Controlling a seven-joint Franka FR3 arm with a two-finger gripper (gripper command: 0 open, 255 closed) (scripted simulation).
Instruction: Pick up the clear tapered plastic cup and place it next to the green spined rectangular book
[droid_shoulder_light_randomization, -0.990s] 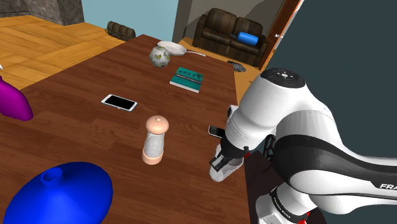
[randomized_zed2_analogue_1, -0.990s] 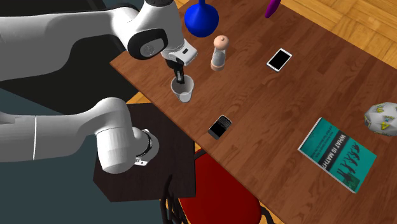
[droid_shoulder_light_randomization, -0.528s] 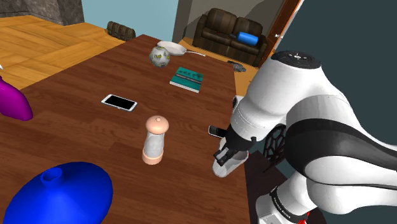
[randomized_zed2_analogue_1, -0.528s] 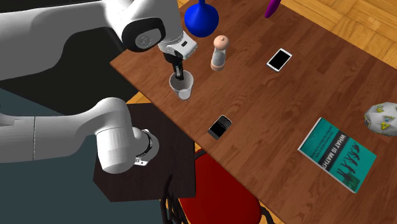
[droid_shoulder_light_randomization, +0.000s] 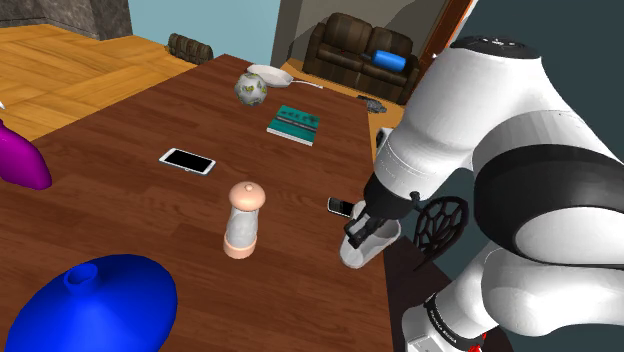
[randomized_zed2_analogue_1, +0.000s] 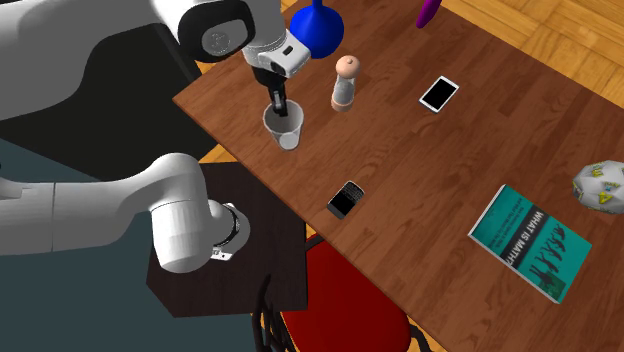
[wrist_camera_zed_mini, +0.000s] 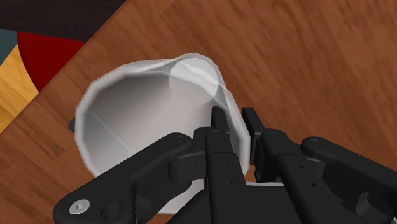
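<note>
Black gripper (wrist_camera_zed_mini: 232, 116), jaws nearly shut on the whitish cup (wrist_camera_zed_mini: 137, 124) wall, has lifted it off the table (randomized_zed2_analogue_1: 430, 170), leaving the carry to the green book (randomized_zed2_analogue_1: 530, 242), well away from the jaws.

White arm (droid_shoulder_light_randomization: 470, 120), glossy rounded shells, fat bulbous links, dark grey-black band (droid_shoulder_light_randomization: 560, 165) at joints. All-black gripper (wrist_camera_zed_mini: 233, 114): blocky angular linkages, two slim tapered fingers (wrist_camera_zed_mini: 216, 121), one round silver screw head (wrist_camera_zed_mini: 79, 205) on one linkage. Dark brown box stand (randomized_zed2_analogue_1: 265, 250) under base
</note>
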